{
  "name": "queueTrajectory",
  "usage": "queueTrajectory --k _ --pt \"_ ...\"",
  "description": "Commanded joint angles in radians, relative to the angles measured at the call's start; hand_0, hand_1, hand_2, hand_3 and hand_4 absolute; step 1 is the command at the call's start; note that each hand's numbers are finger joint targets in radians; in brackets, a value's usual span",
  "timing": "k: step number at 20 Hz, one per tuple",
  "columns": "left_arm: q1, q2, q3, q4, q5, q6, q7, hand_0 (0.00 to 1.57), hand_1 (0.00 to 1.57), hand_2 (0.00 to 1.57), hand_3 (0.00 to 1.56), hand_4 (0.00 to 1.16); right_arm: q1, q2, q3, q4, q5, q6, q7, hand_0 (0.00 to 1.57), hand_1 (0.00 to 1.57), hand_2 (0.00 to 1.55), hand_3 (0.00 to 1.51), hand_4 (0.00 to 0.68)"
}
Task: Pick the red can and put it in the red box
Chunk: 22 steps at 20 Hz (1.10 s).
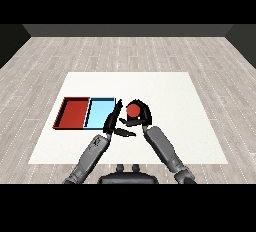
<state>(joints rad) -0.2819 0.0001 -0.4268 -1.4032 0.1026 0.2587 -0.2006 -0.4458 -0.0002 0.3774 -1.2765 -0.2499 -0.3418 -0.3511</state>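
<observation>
Near edge of the white table (pixel 165 88): both grey forearms come in from the lower corners and meet close together, just right of the two trays.

Left hand (pixel 113 120): fingers straight, flat like a blade, reaching up along the right edge of the blue tray. One finger or the thumb juts right, toward the other hand. It holds nothing. Cannot tell whether it touches the tray rim or only crosses in front of it.

Right hand (pixel 142 114): fingers curled over and around the red can (pixel 132 110). The can shows as a red disc inside the black arch of the fingers, so the hand is closed round it. Whether the can sits on the table or is already clear of it cannot be told from this angle.

Can position: just right of the blue tray, outside both trays.

Farther left: blue tray (pixel 100 102), nothing in it. Beyond it, touching side by side, the red tray (pixel 67 125), also nothing in it.

Step in hand, as I judge it: the grasp is made and the carry is not yet done. The can is a full tray away from its goal.

Next move calls for: lift enough to clear the tray walls, travel left across the blue tray, stop over the red one, lower and release. The left hand lies in that path, so it needs to give way or the can must pass above it.
</observation>
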Motion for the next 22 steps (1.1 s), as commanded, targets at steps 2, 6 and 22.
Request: queueTrajectory --k 2,6,22 --pt "-0.035 0.000 -0.070 0.007 0.005 0.083 0.054 0.00 0.00 0.00 0.00 0.00 -0.009 0.000 0.078 0.000 -0.043 -0.034 -0.043 1.43 1.43 1.44 1.40 0.615" --pt "-0.082 0.000 -0.149 0.067 0.057 0.157 0.000 0.00 0.00 0.00 0.00 0.00 -0.028 0.000 0.140 -0.039 -0.028 -0.117 0.001 1.45 1.45 1.43 1.39 0.615" --pt "-0.099 0.001 -0.073 0.057 -0.055 0.162 0.083 0.73 0.73 0.76 0.25 0.69 -0.037 0.000 0.244 -0.025 -0.115 -0.178 -0.071 1.52 1.52 1.46 1.40 0.516"
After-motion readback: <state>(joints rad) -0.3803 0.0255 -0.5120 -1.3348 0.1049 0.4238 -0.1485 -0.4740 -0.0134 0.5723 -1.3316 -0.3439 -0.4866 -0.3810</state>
